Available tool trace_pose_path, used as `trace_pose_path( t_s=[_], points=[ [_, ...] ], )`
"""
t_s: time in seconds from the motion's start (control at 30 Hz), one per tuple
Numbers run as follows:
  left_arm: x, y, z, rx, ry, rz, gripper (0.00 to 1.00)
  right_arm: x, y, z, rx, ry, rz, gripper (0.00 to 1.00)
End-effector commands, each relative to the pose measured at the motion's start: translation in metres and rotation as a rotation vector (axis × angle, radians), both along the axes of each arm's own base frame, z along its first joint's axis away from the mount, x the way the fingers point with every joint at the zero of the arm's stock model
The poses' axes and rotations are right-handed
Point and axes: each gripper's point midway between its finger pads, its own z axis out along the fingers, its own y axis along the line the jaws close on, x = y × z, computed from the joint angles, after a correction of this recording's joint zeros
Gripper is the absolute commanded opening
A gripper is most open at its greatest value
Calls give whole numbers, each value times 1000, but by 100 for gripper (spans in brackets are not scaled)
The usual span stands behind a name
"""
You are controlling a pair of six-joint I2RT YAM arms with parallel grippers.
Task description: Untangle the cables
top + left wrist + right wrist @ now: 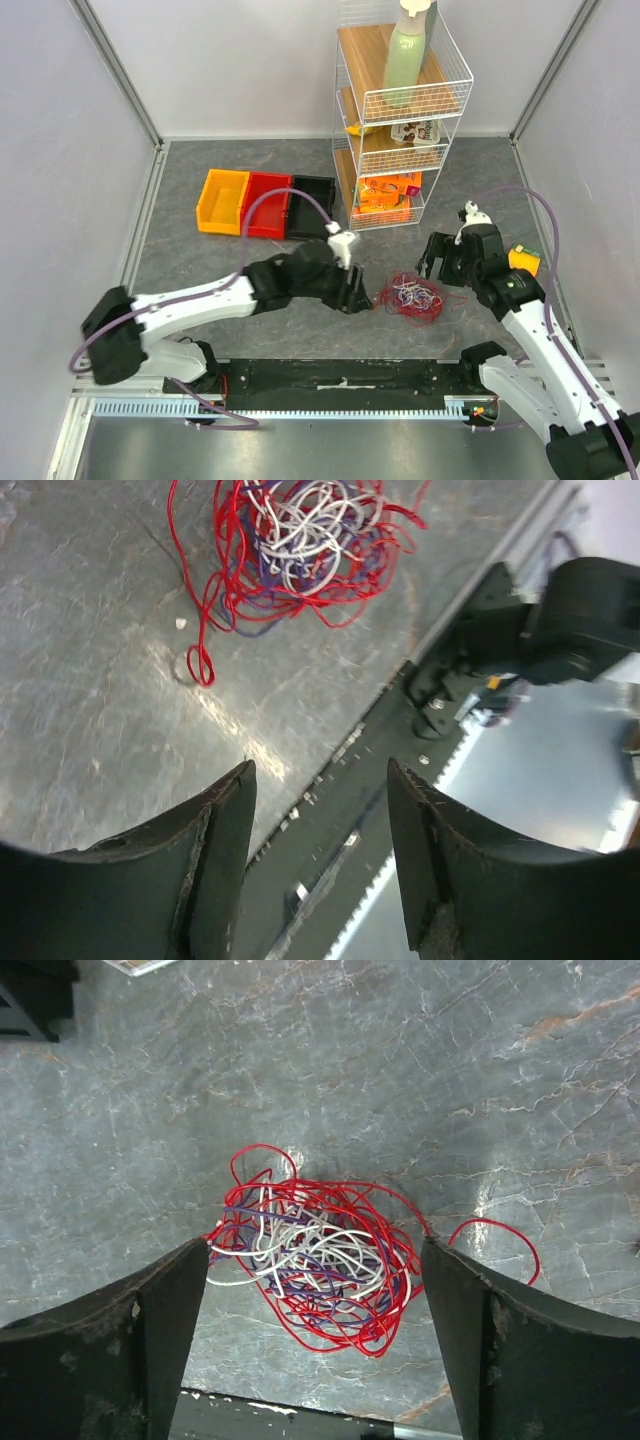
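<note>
**Left hand (355,290) wide and empty beside the cables (412,296); right hand (315,1250) wide and empty above them**

Left hand first: its jaws stand well apart and grip nothing. It hovers well above the desk (200,270), just to the left of the clump. In its wrist view the tangle lies ahead of the fingertips, not between them. A small red loop (200,666) trails out from the clump toward this hand and lies flat on the desk.

In the middle, the cables form one loose ball of red, white and purplish wire, with red on the outside and the paler strands wound through the core. They rest on the desk between the two hands.

On the right, the jaws are also spread wide with nothing in them. In the wrist view the ball sits between the two fingers. The fingers are well above the desk.

The step in hand looks like taking a first hold. It would likely go best if neither hand closes on the whole ball, since that would probably tighten it. The left hand could pinch the trailing red loop while the right takes a few strands at the opposite edge. They should then draw apart slowly and low, and ease off if the ball drags along as one.
</note>
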Motion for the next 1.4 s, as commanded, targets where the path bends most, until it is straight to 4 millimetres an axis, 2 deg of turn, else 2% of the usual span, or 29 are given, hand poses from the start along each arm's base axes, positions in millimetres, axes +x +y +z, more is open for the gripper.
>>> trace_pose_path(
  t_s=[0.0, 0.07, 0.17, 0.23, 0.37, 0.53, 0.73, 0.8, 1.0, 1.13, 1.17, 1.2, 1.23, 1.27, 1.37],
  points=[
    [31, -38, -12, 99, -166, 20, 62, -1, 3, 4, 40, -19, -17, 91],
    [32, -55, -16, 66, -171, -19, 64, -3, 10, 0, 78, -7, -12, 87],
    [36, -77, -13, 4, -214, -73, 65, -5, 18, -4, 140, -6, -9, 67],
    [39, -88, -18, 7, -206, -91, 64, -7, 24, -6, 184, -8, -2, 49],
    [43, -106, -31, 17, -191, -120, 63, -14, 37, -14, 237, 22, 50, 50],
    [52, -105, -53, 78, -212, -107, 63, -19, 40, -20, 237, 32, 96, 51],
    [58, -109, -60, 101, -238, -113, 58, -22, 46, -27, 255, 44, 131, 51],
    [61, -109, -61, 106, -252, -111, 52, -23, 47, -28, 264, 45, 140, 51],
    [63, -108, -58, 106, -267, -104, 34, -23, 48, -34, 263, 52, 140, 50],
    [60, -105, -54, 107, -265, -111, 9, -20, 51, -45, 279, 60, 141, 50],
    [59, -104, -52, 107, -262, -113, 3, -20, 52, -49, 281, 67, 142, 47],
    [58, -102, -50, 109, -257, -116, 2, -20, 53, -54, 283, 76, 139, 46],
    [53, -101, -44, 94, -254, -131, 2, -18, 52, -58, 281, 77, 125, 38],
    [47, -101, -37, 74, -248, -154, 2, -15, 49, -61, 267, 77, 104, 36],
    [30, -91, -7, 19, -231, -189, 1, -7, 36, -65, 221, 56, 25, 27]
  ],
)
